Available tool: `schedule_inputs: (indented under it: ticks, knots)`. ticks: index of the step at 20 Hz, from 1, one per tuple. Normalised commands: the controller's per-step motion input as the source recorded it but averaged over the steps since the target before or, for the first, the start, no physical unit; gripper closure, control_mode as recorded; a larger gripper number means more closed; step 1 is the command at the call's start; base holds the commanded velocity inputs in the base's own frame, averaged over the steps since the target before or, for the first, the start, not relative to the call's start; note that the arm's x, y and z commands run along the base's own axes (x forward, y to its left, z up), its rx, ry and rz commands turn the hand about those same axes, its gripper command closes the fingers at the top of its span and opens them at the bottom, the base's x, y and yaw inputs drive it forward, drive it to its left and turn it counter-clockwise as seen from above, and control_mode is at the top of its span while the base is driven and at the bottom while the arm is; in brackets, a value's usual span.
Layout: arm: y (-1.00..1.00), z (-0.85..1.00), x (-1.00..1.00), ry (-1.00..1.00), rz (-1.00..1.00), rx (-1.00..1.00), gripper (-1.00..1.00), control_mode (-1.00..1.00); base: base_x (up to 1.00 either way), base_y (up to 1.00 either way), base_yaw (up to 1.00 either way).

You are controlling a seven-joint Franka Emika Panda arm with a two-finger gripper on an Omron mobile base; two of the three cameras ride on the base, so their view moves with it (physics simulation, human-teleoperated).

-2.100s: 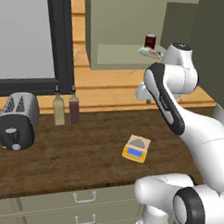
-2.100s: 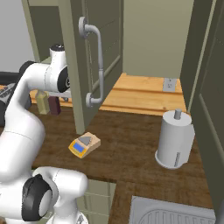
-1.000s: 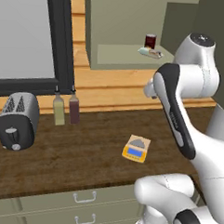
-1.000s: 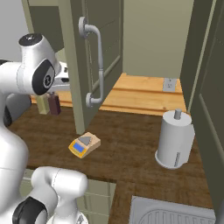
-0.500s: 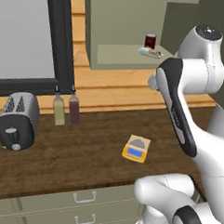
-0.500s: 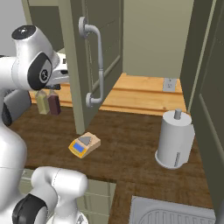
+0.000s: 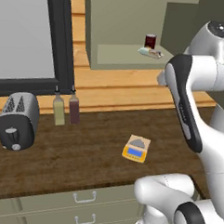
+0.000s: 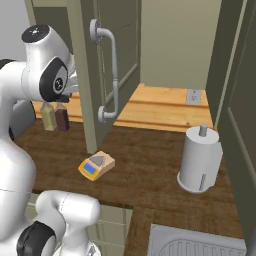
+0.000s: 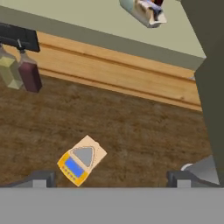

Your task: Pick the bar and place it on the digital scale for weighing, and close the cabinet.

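Above, the bar (image 7: pixel 150 52) lies on the open cabinet (image 7: pixel 123 28) shelf beside a dark red can (image 7: pixel 150 41); below, the digital scale (image 7: pixel 135 149) sits on the brown counter (image 7: pixel 83 159), its grey plate bare; the gripper (image 9: pixel 111 177) hangs over the counter with jaws spread wide, gripping nothing; two bottles (image 7: pixel 66 108) stand near a toaster (image 7: pixel 16 120); the cabinet door (image 8: pixel 102 70) stands ajar.
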Motion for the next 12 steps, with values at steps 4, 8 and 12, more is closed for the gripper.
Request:
schedule_inputs:
  ticks: [4, 8, 12]
  knots:
    - [0.12, 0.26, 0.35, -0.09, 0.01, -0.05, -1.0, -1.0, 0.0, 0.0, 0.0]
    - [-0.01, 0.16, 0.4, -0.13, 0.04, 0.0, -1.0, -1.0, 0.0, 0.0, 0.0]
    - [-0.05, 0.11, 0.54, -0.01, 0.09, 0.05, -1.0, -1.0, 0.0, 0.0, 0.0]
